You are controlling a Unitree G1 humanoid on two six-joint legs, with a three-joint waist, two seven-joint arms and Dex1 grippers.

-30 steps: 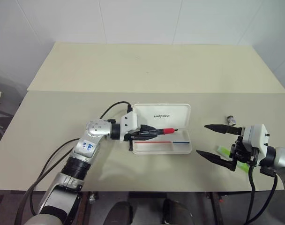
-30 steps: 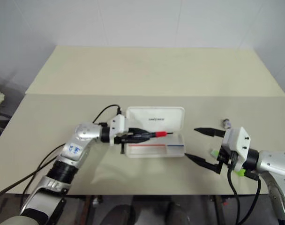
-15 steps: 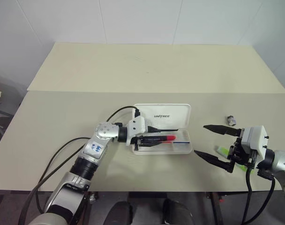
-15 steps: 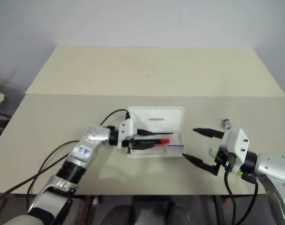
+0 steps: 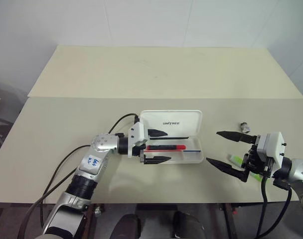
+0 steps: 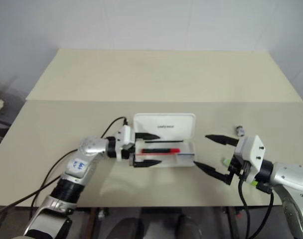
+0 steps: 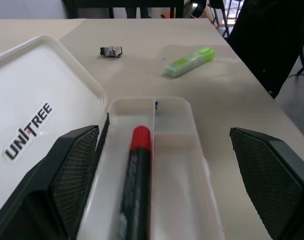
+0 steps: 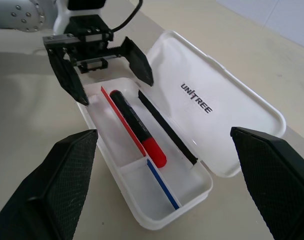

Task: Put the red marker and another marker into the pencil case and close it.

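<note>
The red marker (image 5: 166,147) lies flat in the tray of the pencil case (image 5: 172,121), lengthwise between a thin black stick (image 8: 166,127) on the lid side and a thin red-and-blue stick (image 8: 137,148) on the front side. The left gripper (image 5: 158,146) sits at the tray's left end with its fingers (image 5: 157,133) spread wide, one over the lid's edge and one just at the tray's front wall; the marker's black end points toward the gap between them, and neither finger touches it. A second ago these fingers were clamped on the marker and held it above the tray; since then they have let it go, and it has come to rest inside. The case is open, its lid with the black lettering laid back on the table (image 5: 141,74). The pale-green highlighter (image 7: 189,61) lies on the table to the right of the case, just below the right gripper (image 5: 225,149), whose fingers stand wide apart with nothing between them, as they did a second ago. A small grey metallic lump (image 5: 246,127) rests on the table near that gripper, farther back. Counted: one case, one red marker, one highlighter, two thin sticks, one grey lump, two grippers.
</note>
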